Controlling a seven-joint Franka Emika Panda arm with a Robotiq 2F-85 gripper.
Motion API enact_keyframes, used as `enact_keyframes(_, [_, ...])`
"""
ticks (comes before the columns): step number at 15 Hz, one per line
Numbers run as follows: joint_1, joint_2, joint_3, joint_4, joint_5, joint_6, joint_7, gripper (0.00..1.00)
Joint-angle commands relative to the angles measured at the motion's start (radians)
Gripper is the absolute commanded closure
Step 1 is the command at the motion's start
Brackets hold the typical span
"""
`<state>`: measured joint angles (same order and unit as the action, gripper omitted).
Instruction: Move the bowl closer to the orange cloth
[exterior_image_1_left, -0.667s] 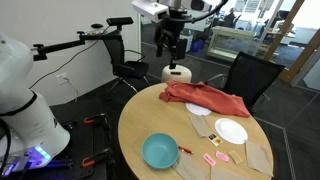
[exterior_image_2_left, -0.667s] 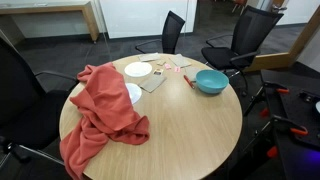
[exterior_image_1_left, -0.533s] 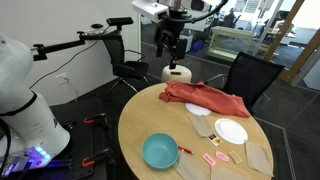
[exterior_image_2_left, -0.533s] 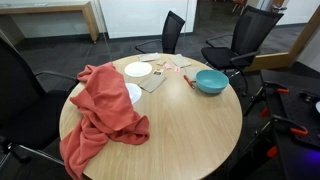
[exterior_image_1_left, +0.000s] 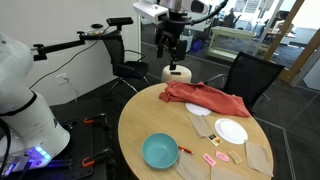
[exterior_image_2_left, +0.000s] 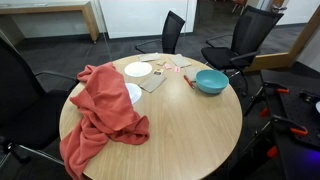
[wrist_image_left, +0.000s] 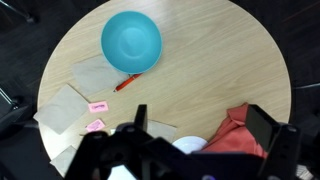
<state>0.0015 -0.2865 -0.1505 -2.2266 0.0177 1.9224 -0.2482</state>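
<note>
A teal bowl (exterior_image_1_left: 160, 151) (exterior_image_2_left: 210, 81) (wrist_image_left: 131, 43) sits empty on the round wooden table (exterior_image_1_left: 140, 115), well apart from the orange-red cloth (exterior_image_1_left: 205, 98) (exterior_image_2_left: 100, 105) (wrist_image_left: 240, 140) crumpled at the opposite side. My gripper (exterior_image_1_left: 172, 57) (wrist_image_left: 200, 125) hangs high above the table near the cloth's edge, open and empty. It does not show in the exterior view with the cloth in front.
A white plate (exterior_image_1_left: 231, 131) (exterior_image_2_left: 138, 69) lies next to the cloth, with another partly under it (wrist_image_left: 190, 147). Tan napkins (wrist_image_left: 95, 72), pink pieces (wrist_image_left: 98, 106) and a red pen (wrist_image_left: 124, 82) lie by the bowl. Black chairs (exterior_image_2_left: 250, 30) ring the table.
</note>
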Motion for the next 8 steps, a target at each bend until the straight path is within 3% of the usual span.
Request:
enact_keyframes(1, [-0.025, 0.068, 0.04, -0.01, -0.024, 0.073, 0.091, 0.0])
enact_keyframes(8, [-0.043, 0.176, 0.062, -0.115, -0.087, 0.214, 0.288, 0.0])
